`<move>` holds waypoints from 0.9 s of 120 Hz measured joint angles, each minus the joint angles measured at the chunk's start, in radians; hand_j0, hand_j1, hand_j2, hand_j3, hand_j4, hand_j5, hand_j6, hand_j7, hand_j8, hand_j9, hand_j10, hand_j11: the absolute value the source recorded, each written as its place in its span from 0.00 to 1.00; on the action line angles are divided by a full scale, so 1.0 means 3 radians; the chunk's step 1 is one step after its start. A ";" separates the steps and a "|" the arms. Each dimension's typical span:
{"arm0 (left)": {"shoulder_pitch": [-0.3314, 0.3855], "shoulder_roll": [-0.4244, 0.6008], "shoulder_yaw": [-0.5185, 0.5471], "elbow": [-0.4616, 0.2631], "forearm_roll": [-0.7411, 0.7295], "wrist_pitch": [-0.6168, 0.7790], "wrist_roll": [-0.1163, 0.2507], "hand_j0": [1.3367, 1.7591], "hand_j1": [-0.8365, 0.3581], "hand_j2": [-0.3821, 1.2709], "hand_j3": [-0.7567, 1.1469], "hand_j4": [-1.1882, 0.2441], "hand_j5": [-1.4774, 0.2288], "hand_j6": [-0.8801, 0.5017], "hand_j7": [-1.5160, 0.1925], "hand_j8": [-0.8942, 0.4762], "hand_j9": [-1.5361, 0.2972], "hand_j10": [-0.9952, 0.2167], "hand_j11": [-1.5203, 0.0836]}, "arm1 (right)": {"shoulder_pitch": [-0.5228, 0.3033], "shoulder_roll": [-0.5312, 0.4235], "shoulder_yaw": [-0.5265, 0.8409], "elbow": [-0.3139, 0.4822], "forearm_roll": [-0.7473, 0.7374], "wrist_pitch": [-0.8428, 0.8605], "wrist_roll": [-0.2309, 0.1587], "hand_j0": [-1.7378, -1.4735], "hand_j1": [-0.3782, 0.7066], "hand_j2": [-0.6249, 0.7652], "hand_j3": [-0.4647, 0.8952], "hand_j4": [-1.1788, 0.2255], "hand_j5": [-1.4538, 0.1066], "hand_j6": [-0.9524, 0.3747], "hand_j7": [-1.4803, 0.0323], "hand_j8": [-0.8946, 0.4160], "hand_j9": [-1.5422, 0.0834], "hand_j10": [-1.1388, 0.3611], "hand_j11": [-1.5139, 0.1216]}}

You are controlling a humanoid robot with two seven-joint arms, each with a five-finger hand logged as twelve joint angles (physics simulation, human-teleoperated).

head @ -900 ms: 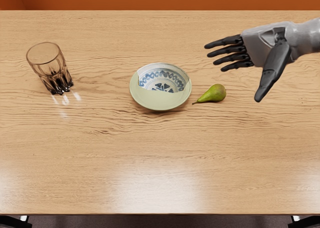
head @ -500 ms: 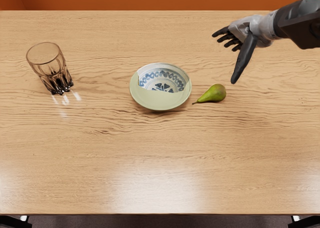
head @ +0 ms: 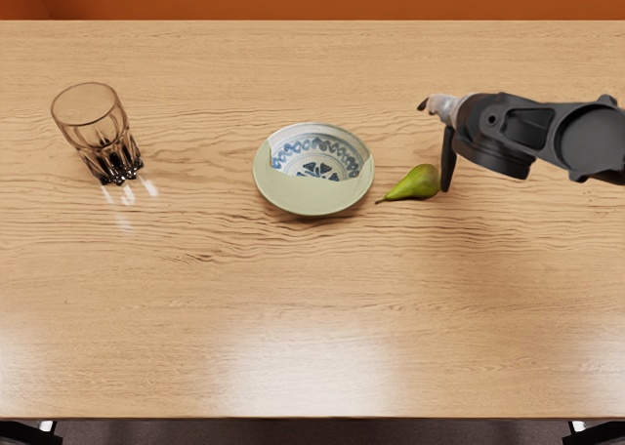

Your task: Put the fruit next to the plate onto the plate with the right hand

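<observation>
A green pear (head: pixel 417 182) lies on its side on the wooden table, stem toward the plate, just right of a cream plate (head: pixel 266 175) with a blue pattern in its well. My right hand (head: pixel 441 144) has come in from the right edge and hovers directly right of the pear. One dark finger (head: pixel 447 168) points straight down beside the fruit, close to its fat end. The wrist and forearm (head: pixel 532 138) hide most of the other fingers. The hand is open and holds nothing. The left arm does not show.
An empty drinking glass (head: pixel 98 131) stands at the far left of the table. Bare wood (head: pixel 312 318) stretches in front of the plate down to the near edge. An orange wall runs behind the table.
My right hand has dropped from above and behind the pear to table height right beside it, and the forearm has swung toward the camera. Pear, plate and glass have stayed put.
</observation>
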 joint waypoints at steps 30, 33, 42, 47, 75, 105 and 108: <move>0.0000 0.0000 0.0000 0.0000 0.0000 0.0000 0.0000 0.76 0.99 0.23 0.40 0.83 0.87 0.64 0.89 0.65 0.84 0.82 0.95 | -0.0211 0.0116 -0.0012 0.0078 -0.0108 -0.0251 0.0000 0.30 0.17 0.43 0.34 0.75 0.82 0.62 0.87 0.58 0.85 0.67 0.82; 0.0000 0.0000 0.0000 0.0000 0.0000 0.0000 0.0000 0.76 0.99 0.23 0.40 0.83 0.87 0.64 0.89 0.65 0.84 0.82 0.95 | -0.0221 0.0120 -0.0015 0.0084 -0.0111 -0.0278 0.0000 0.30 0.17 0.43 0.34 0.74 0.82 0.61 0.86 0.58 0.84 0.67 0.82; 0.0000 0.0000 0.0000 0.0000 0.0000 0.0000 0.0000 0.76 0.99 0.23 0.40 0.83 0.87 0.64 0.89 0.65 0.84 0.82 0.95 | -0.0246 0.0122 -0.0011 0.0096 -0.0124 -0.0337 0.0000 0.30 0.20 0.43 0.34 0.73 0.80 0.60 0.85 0.56 0.83 0.66 0.80; 0.0000 0.0000 0.0000 0.0000 0.0000 0.0000 0.0000 0.76 0.99 0.23 0.40 0.83 0.87 0.64 0.89 0.65 0.84 0.82 0.95 | -0.0256 0.0123 -0.0008 0.0099 -0.0130 -0.0380 0.0000 0.30 0.21 0.43 0.34 0.72 0.79 0.59 0.84 0.55 0.82 0.65 0.79; 0.0000 0.0000 0.0000 0.0000 0.0001 0.0000 0.0000 0.76 0.99 0.23 0.40 0.83 0.87 0.64 0.89 0.65 0.84 0.82 0.95 | -0.0323 0.0131 -0.0005 0.0106 -0.0153 -0.0487 0.0000 0.30 0.27 0.42 0.34 0.68 0.75 0.55 0.79 0.51 0.77 0.61 0.75; 0.0000 0.0000 0.0000 0.0000 0.0000 0.0000 0.0000 0.76 0.99 0.23 0.40 0.83 0.87 0.64 0.89 0.65 0.84 0.82 0.95 | -0.0407 0.0124 -0.0010 0.0107 -0.0191 -0.0613 0.0000 0.30 0.29 0.42 0.34 0.67 0.73 0.53 0.77 0.50 0.76 0.60 0.73; 0.0000 0.0000 0.0000 0.0000 0.0000 0.0000 0.0000 0.76 0.99 0.23 0.40 0.83 0.87 0.64 0.89 0.65 0.84 0.82 0.95 | -0.0409 0.0124 -0.0008 0.0107 -0.0192 -0.0616 0.0000 0.30 0.30 0.42 0.34 0.66 0.73 0.53 0.77 0.49 0.75 0.60 0.73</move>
